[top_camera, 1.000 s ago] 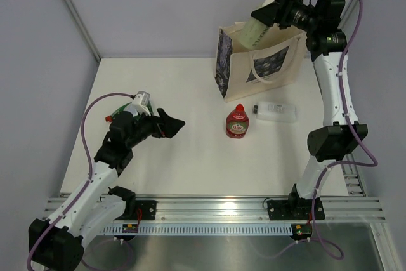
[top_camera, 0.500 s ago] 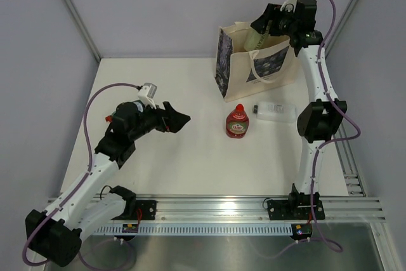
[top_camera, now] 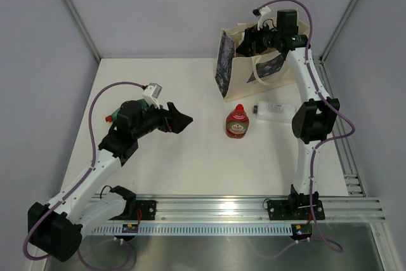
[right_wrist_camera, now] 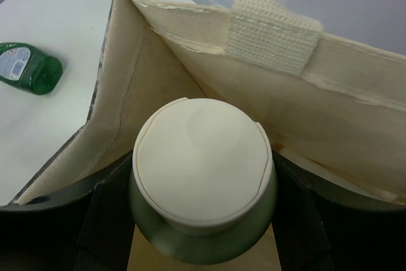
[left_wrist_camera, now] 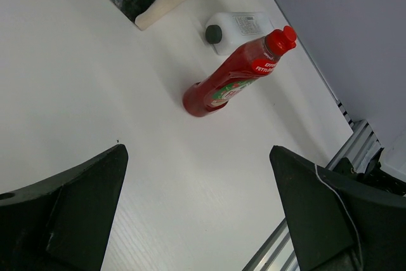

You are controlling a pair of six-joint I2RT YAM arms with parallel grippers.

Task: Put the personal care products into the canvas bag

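My right gripper point(top_camera: 252, 40) is down in the mouth of the cream canvas bag point(top_camera: 241, 84), shut on a pale-green cylinder bottle point(right_wrist_camera: 203, 249) with a cream cap point(right_wrist_camera: 203, 166). Its dark fingers point(right_wrist_camera: 104, 220) press on both sides of the bottle, inside the bag's walls point(right_wrist_camera: 355, 112). A tall red bottle point(top_camera: 238, 122) stands in front of the bag, also seen in the left wrist view point(left_wrist_camera: 231, 77). A clear bottle point(top_camera: 276, 112) lies beside it. My left gripper point(top_camera: 181, 120) hovers open and empty left of the red bottle, its fingers point(left_wrist_camera: 70, 211) wide apart.
A green bottle point(right_wrist_camera: 28, 68) lies on the white table left of the bag, mostly hidden behind my left arm in the top view point(top_camera: 111, 117). The table's rail point(top_camera: 216, 207) runs along the near edge. Grey walls close the back and sides.
My right arm has swung left and down, bringing the pale-green bottle from above the bag into its mouth. My left gripper has shifted a little right, toward the red bottle.
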